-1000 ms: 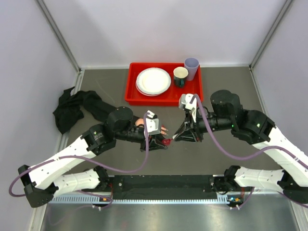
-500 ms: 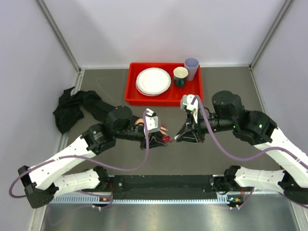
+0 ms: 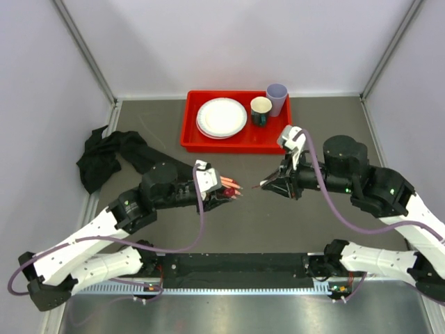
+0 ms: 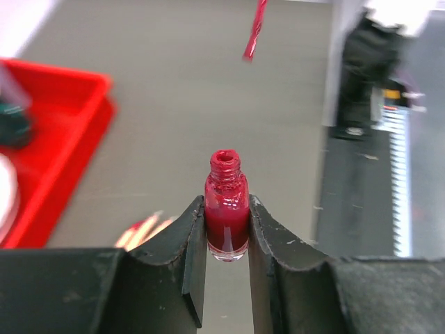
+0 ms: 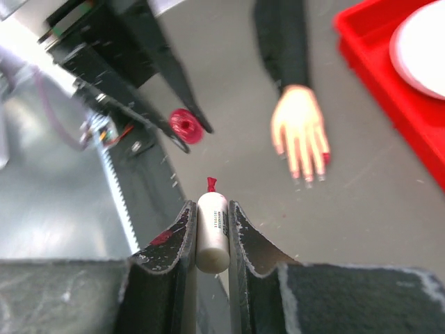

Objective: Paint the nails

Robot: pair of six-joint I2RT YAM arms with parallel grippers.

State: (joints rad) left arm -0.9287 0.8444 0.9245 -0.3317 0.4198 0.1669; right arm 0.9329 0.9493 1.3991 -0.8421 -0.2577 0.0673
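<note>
arms reach inward, left tool [image 4: 227, 212] and right tool [image 5: 211, 212] clamped (facing).

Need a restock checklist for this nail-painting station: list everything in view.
Tray: one, red, far middle of the table.
Plates: a small stack, white, left part of the tray.
Mug: one, dark green, right part of the tray.
Cup: one, lavender, tray's far right corner.
Cloth: one, black, bunched at the table's left edge.
Mannequin hand: one, pale with a black sleeve, flat on the table.
Nails: one clearly red, the rest too blurred to tell.
Polish bottle: one, red, open, upright.
Brush: one, white cap, red tip.
Left gripper: shut on the polish bottle.
Right gripper: shut on the brush.
</note>
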